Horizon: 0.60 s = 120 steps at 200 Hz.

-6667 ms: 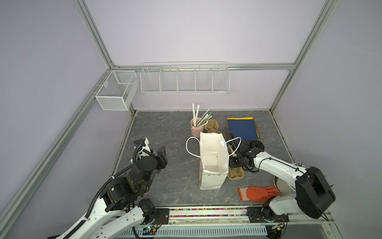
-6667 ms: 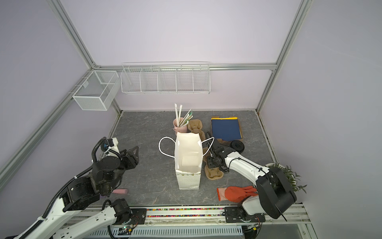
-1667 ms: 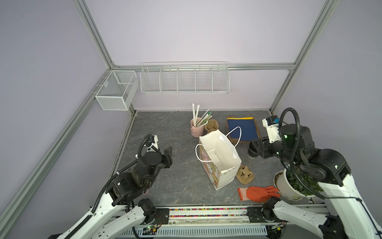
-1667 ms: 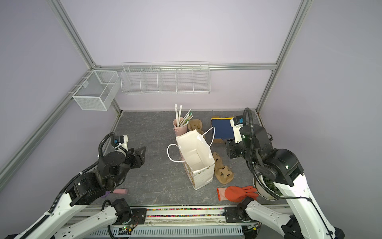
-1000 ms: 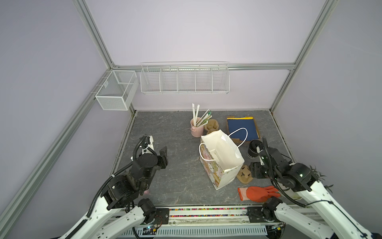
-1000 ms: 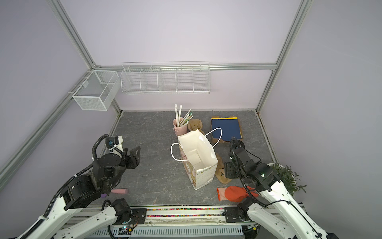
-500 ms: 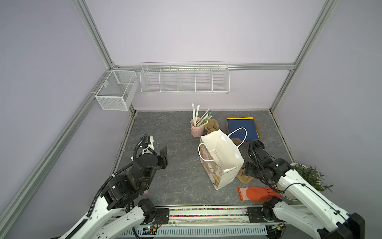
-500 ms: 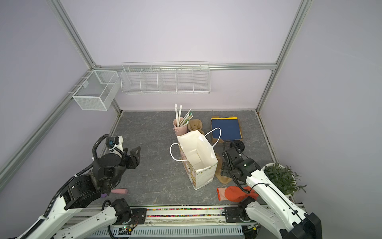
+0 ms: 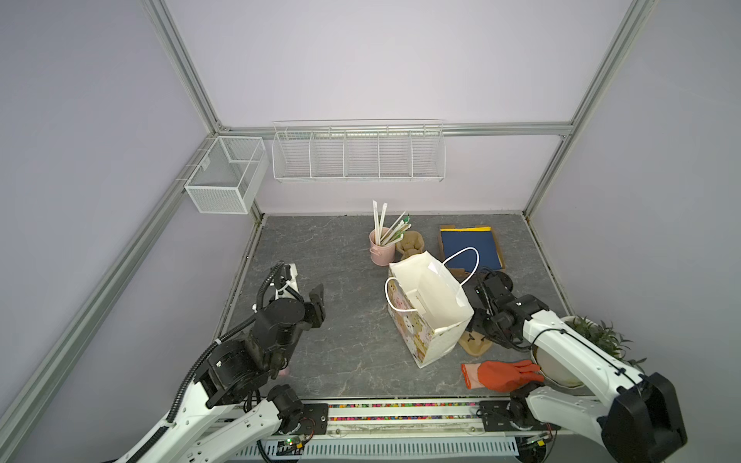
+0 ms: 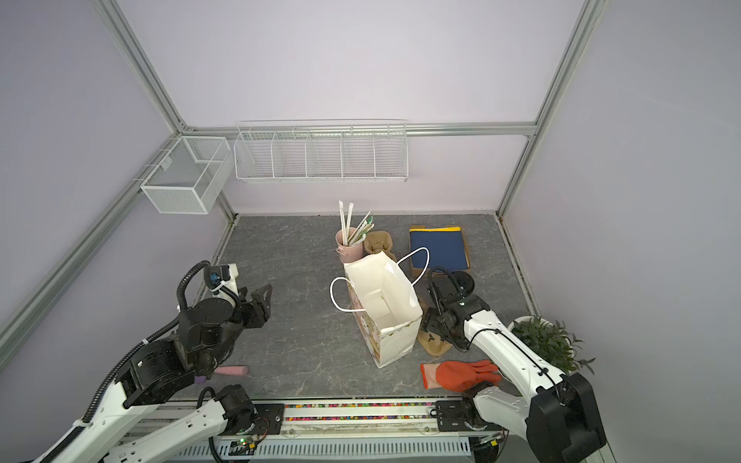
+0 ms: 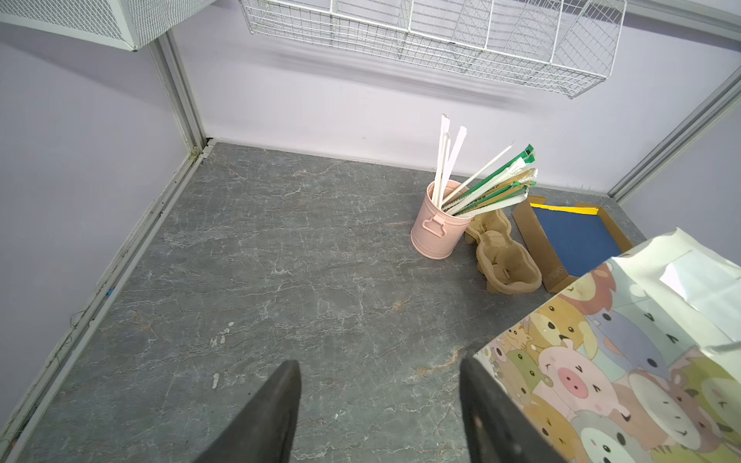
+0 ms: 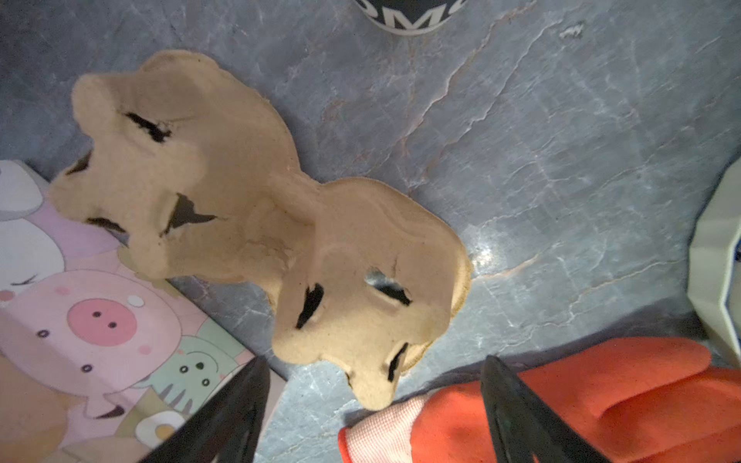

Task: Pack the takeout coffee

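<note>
Barely under way: hovering right of centre with the right hand (image 12: 373, 362) spread, empty, over a pulp carrier (image 12: 280, 224), leaving the takeout coffee (image 9: 502, 279) unpacked on the bench (image 9: 328, 256) just above, beside the open paper bag (image 9: 431, 308), with the left hand (image 11: 379, 362) spread and idle too.

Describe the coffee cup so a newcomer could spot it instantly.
Find the white paper bag mid-table; right of it, just in front of the blue tray, sits the coffee cup. It is the only black, lidded cup; the pink cup behind the bag holds straws.
</note>
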Motion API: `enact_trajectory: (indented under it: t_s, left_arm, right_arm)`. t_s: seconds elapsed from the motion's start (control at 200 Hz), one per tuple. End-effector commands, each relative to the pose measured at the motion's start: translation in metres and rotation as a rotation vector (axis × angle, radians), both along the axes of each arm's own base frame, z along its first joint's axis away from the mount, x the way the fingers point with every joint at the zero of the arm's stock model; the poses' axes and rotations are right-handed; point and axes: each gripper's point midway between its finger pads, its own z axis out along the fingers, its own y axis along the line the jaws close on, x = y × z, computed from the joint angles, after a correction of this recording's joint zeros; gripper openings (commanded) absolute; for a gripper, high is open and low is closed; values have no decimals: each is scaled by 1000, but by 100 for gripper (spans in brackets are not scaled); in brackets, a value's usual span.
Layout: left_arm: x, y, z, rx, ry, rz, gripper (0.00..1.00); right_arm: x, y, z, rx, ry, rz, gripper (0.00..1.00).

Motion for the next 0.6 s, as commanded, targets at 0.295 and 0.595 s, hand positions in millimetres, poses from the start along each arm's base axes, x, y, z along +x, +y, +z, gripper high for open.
enact_trajectory:
  t_s: [0.295, 0.595]
  left_arm:
    - [-1, 4, -8, 45, 20, 6, 64]
    - [1, 2, -10, 52, 28, 3, 64]
  right_arm:
    - [7, -4, -21, 37, 7, -111, 87]
    - [12, -1, -35, 58, 19, -128, 86]
